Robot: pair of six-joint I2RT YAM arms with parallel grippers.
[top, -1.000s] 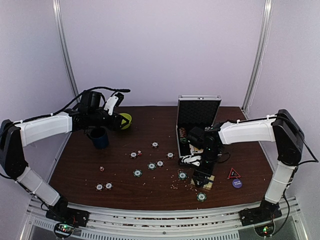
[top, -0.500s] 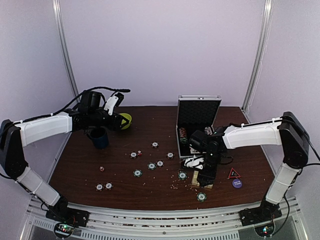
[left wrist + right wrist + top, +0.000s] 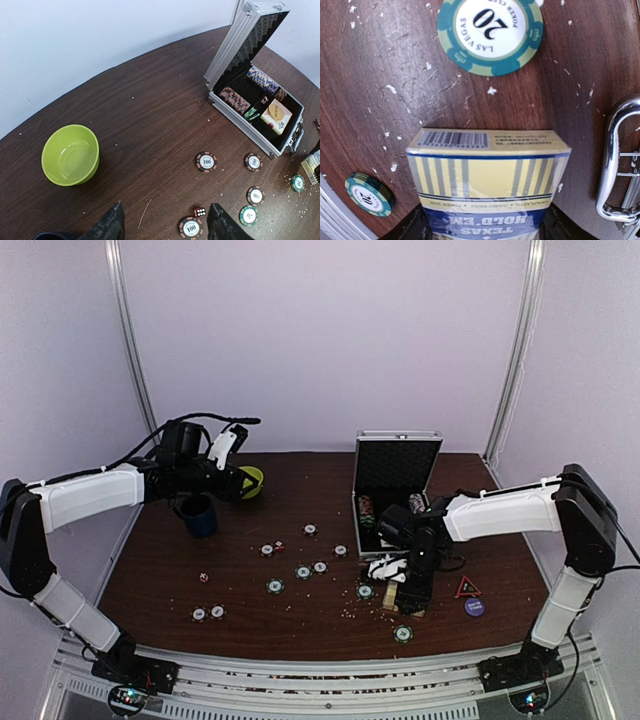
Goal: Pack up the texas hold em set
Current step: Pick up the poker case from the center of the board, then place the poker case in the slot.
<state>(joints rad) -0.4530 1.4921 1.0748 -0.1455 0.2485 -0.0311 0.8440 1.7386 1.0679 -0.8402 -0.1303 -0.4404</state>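
Card box [image 3: 487,185] sits btwn the right fingers [image 3: 417,227], which press on both its sides w/ no gap showing: a grip. Box is low over the table [image 3: 180,570], just in front of the open case [image 3: 397,465] & beside its metal handle [image 3: 615,160]; can't tell if it's lifted off the wood. Held by the sides prob. so it can go flat into the card slot w/o the fingers fouling the case walls. Case lid stands upright, so access from above is free; rows of chips [image 3: 235,100] & another card box [image 3: 276,116] already lie inside.

Left fingers [image 3: 112,225] are apart, nothing btwn them, high over the far left by the green bowl [image 3: 70,155] & blue mug [image 3: 197,515], prob. kept out of the right arm's way.

Loose chips [image 3: 275,586] & a red die [image 3: 199,211] lie mid-table. A "20" chip [image 3: 490,30] lies just past the box. Lots left to pack.
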